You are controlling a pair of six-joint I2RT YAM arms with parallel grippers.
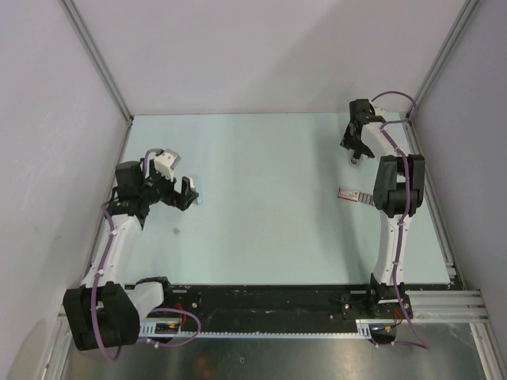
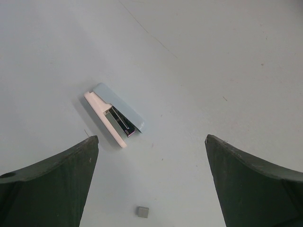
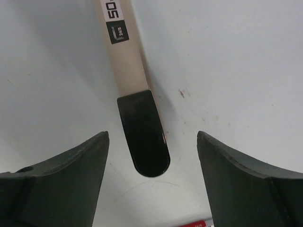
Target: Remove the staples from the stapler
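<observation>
There is a tiny red-edged, pale-topped block at the table's right side. A short grey strip of staples (image 1: 363,199) lies against its right end. My right gripper (image 1: 355,157) hangs just behind them. In the right wrist view the stapler's (image 3: 128,61) pale top, printed 50 and 24/6, ends in a black rounded tip. That tip lies between my open right gripper's (image 3: 152,133) fingers, touching neither. My left gripper (image 1: 190,194) is far off at the left and open (image 2: 151,137). From there a second stapler (image 2: 106,118) appears open, showing a grey metal channel.
A small grey square (image 2: 142,211) lies on the table between my left fingers, and a dark speck (image 1: 175,231) shows near that arm. A red printed piece (image 3: 194,223) pokes in at the bottom edge of the right wrist view. Walls enclose three sides, and a black rail (image 1: 317,305) runs along the near edge.
</observation>
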